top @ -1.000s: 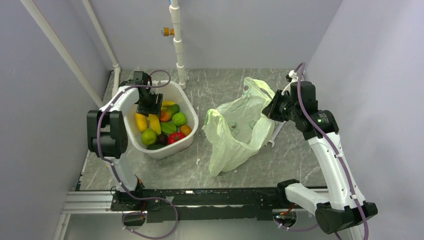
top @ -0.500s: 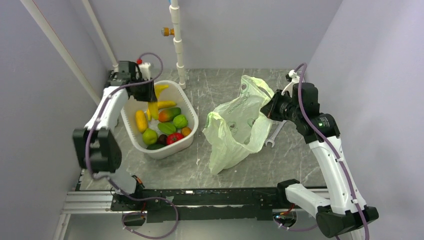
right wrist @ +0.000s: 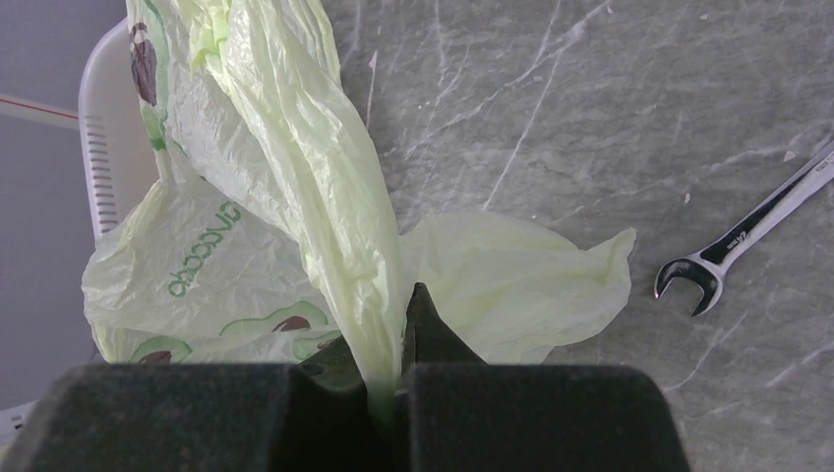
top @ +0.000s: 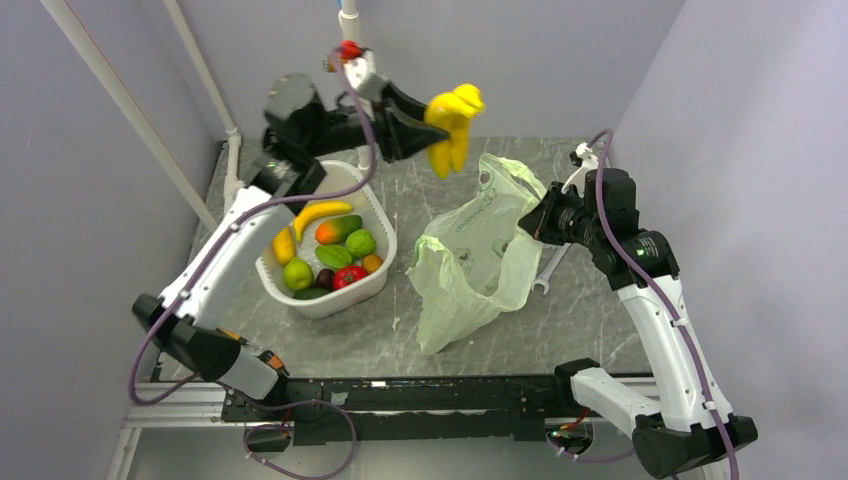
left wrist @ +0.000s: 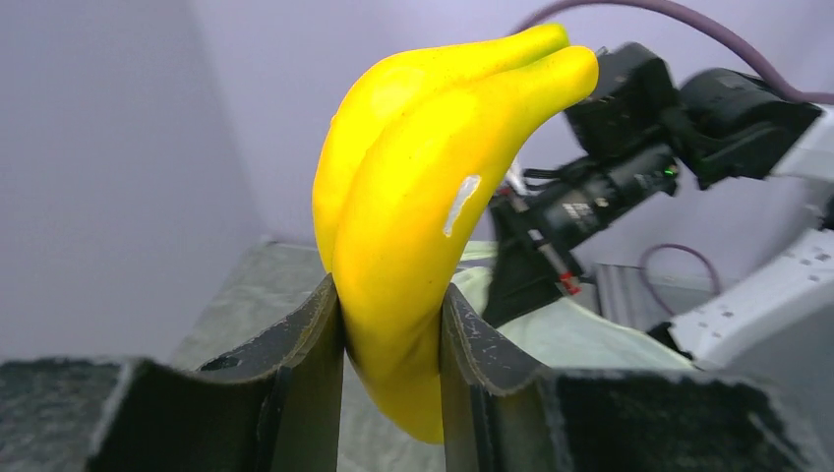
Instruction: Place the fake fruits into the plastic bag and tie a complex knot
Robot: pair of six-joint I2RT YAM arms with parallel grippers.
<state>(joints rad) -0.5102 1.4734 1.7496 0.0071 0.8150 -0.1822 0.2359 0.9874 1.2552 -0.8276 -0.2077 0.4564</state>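
We list a grey marbled bench (top: pixel 340 340) closed in by pale lilac walls (top: pixel 560 60), with a white pipe (top: pixel 134 120) slanting up the left side. On the left of the bench stands a white plastic basin (top: pixel 330 305) holding loose fake fruits: two yellow bananas (top: pixel 322 212), an orange-green mango (top: pixel 338 230), two round green fruits (top: pixel 360 243) (top: pixel 297 273), a red tomato-like fruit (top: pixel 350 276) and a small orange one (top: pixel 372 262). To the right of the basin stands the pale-green plastic bag (top: pixel 470 260), mouth up and slack. A steel wrench (top: pixel 548 270) lies flat on the bench just beside the bag. The right claw (right wrist: pixel 398 334) is fully closed, pinching a fold of the bag's rim and holding that side raised. The left claw (top: pixel 435 125) is part-way open, its two fingers clamped on a yellow banana bunch (left wrist: pixel 423 197). The bunch is in the air above the far part of the bench, between the basin and the bag. In the wrist view its long axis stands roughly upright across the fingers, the upper end curving right. In the top view the bunch hangs downward from the claw.
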